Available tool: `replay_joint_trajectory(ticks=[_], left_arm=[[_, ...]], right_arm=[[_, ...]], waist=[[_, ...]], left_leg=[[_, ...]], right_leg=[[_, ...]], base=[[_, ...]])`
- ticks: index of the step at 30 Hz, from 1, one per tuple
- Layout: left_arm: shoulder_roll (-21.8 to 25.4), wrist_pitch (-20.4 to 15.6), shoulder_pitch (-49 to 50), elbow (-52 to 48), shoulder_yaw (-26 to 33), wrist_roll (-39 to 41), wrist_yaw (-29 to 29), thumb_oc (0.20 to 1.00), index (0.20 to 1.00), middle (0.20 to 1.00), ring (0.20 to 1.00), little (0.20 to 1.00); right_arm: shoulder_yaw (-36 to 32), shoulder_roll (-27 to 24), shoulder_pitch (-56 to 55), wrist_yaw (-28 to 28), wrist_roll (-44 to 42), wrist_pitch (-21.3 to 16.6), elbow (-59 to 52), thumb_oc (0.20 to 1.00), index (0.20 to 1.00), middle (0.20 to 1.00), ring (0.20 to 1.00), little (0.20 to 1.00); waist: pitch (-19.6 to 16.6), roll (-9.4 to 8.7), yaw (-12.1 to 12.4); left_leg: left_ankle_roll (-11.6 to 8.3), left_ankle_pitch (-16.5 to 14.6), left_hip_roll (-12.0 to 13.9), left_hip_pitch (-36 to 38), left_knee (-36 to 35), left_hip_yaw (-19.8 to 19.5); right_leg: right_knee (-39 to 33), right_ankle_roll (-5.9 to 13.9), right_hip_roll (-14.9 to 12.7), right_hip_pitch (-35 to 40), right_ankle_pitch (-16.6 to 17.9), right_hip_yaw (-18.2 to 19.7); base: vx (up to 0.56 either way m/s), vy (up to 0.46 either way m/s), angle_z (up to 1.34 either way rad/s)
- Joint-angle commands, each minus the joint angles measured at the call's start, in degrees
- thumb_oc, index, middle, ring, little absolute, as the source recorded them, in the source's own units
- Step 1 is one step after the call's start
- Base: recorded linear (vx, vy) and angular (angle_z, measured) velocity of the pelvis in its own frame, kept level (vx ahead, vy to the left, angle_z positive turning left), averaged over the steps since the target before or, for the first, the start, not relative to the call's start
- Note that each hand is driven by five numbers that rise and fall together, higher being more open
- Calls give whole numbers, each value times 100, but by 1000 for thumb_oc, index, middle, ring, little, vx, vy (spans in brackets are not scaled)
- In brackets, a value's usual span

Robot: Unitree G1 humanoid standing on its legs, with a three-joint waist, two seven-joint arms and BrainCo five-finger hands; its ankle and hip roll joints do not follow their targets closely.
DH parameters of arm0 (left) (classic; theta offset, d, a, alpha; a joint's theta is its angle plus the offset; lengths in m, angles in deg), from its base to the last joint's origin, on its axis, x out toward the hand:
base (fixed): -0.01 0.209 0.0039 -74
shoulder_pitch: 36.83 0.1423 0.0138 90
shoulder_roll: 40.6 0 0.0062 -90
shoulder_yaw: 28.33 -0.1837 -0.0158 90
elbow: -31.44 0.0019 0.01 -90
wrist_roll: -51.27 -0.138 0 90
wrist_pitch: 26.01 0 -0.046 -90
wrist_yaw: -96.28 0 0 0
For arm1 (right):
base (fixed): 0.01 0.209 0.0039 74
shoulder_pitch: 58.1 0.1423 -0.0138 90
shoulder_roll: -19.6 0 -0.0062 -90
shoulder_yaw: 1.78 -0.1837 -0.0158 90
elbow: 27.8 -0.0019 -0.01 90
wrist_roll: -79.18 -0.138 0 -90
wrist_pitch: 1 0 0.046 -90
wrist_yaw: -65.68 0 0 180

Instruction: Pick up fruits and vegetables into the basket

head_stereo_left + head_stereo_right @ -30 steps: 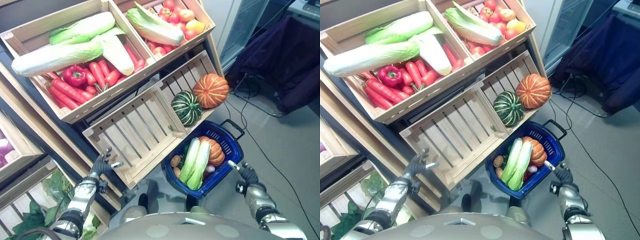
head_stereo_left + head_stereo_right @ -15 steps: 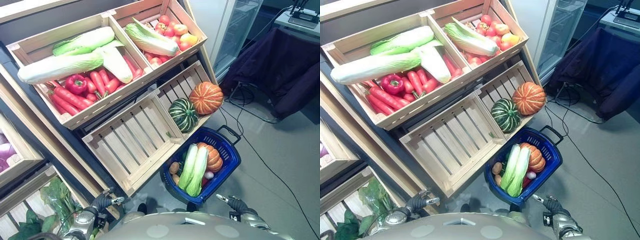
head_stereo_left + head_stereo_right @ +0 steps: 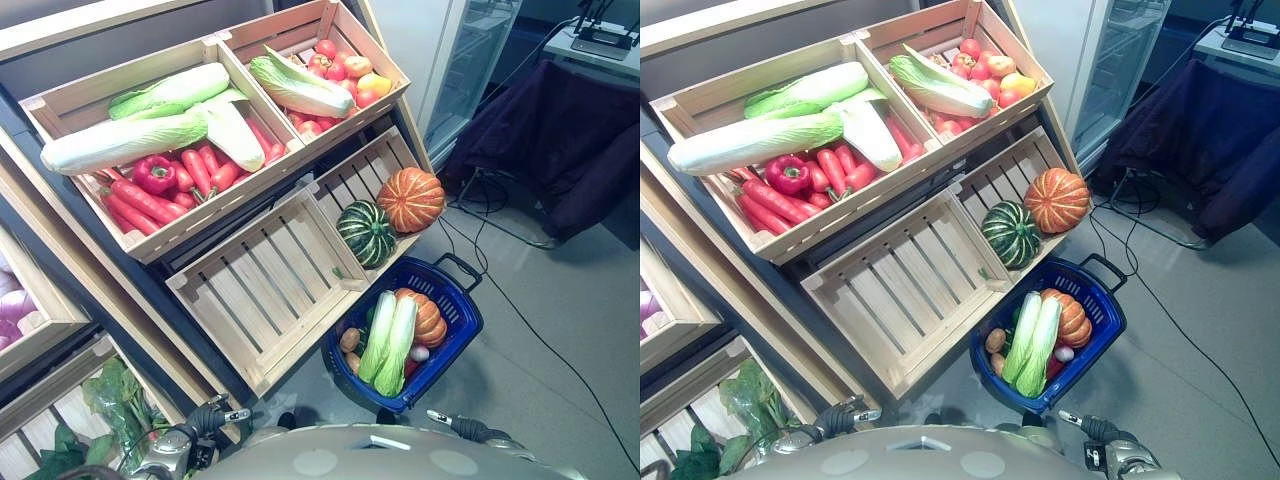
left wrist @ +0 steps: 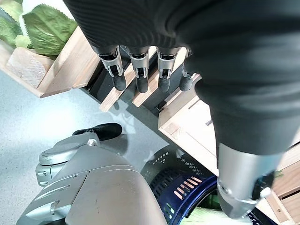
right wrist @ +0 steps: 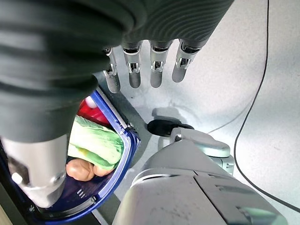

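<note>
Sitting on the grey floor [image 3: 600, 330] at lower centre-right of the head views: a blue basket [image 3: 462, 318], already carrying two pale green cabbages [image 3: 388, 338], a small orange pumpkin [image 3: 428, 318], two potatoes [image 3: 349, 339] and something red and white at the rim. Hanging low at the bottom edge, apart from the basket: the left hand [image 3: 212, 419] at lower left and the right hand [image 3: 1092, 428] at lower right. Both holding nothing, fingers [image 4: 139, 77] of the left stretching out straight and relaxed toward the foot of the wooden shelf [image 3: 120, 300], fingers [image 5: 156, 68] of the right also straight, pointing at bare floor just beside the basket's rim [image 5: 125, 129].

Leaning back across the upper left and centre: slanted wooden crates. Lying in the upper left crate [image 3: 60, 95]: long cabbages [image 3: 130, 140], carrots [image 3: 140, 200] and a red pepper [image 3: 152, 173]. Resting in the upper right crate [image 3: 385, 60]: another cabbage [image 3: 300, 88] with tomatoes and apples [image 3: 340, 72]. Waiting empty at centre: a slatted crate [image 3: 262, 290]. Sitting in the crate to its right, just above the basket: a dark green striped pumpkin [image 3: 366, 232] touching a large orange pumpkin [image 3: 410, 199]. Showing at lower left: leafy greens [image 3: 120, 400].

Standing at upper right: a glass-fronted cabinet [image 3: 470, 50] and a table draped in dark cloth [image 3: 560, 130].
</note>
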Motion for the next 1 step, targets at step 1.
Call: replay_joint_trajectory(ticks=[1], left_arm=[[-17,-2,-437,340,148,-146,-97,1000,1000,1000,1000,1000]], right_arm=[[152,10,388,-71,68,-4,212,1000,1000,1000,1000,1000]], waist=[[201,-113,-61]], left_leg=[[135,-350,-49,42,91,13]], right_leg=[[316,119,-144,250,-279,-17]], base=[[0,0,0]])
